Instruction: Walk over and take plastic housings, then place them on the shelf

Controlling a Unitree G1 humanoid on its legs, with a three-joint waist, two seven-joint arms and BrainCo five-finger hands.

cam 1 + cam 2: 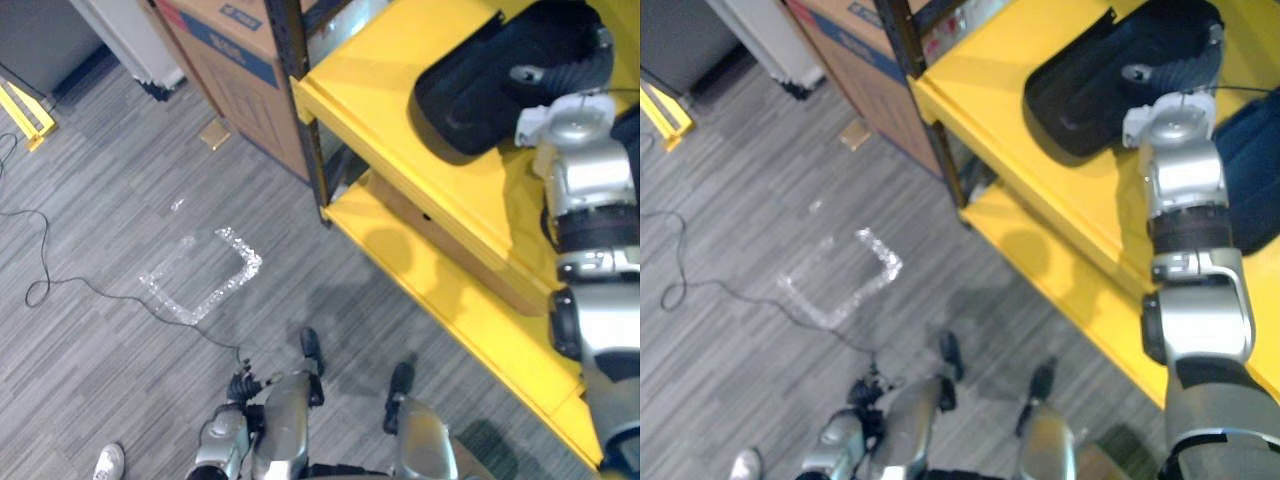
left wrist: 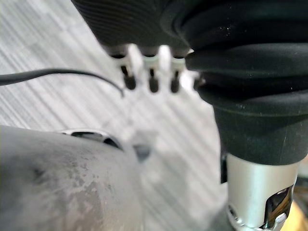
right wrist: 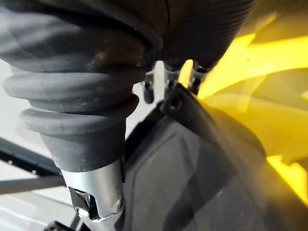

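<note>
Position: the robot stands beside the yellow shelf (image 1: 375,70). Its right arm reaches over the top level.

Task item: a dark housing (image 1: 480,90) lies flat on the top level, its near lobe close to the front edge. A second housing (image 1: 1252,170) lies just beside it, to the right of the forearm.

Right hand (image 3: 170,77): over the first housing's far end. The fingertips (image 3: 148,94) sit at the housing's raised rim. They are spread open and do not pinch the rim.

Left hand (image 2: 153,79): hangs low over the floor, fingers straight and empty.

Assessment: placement looks close to done; withdrawal appears to remain.

Hazards:
- A fingertip caught on the rim during withdrawal could drag the housing toward the front edge and tip it to the floor.
- The forearm runs just beside the second housing; a sideways swing could shove it.
</note>
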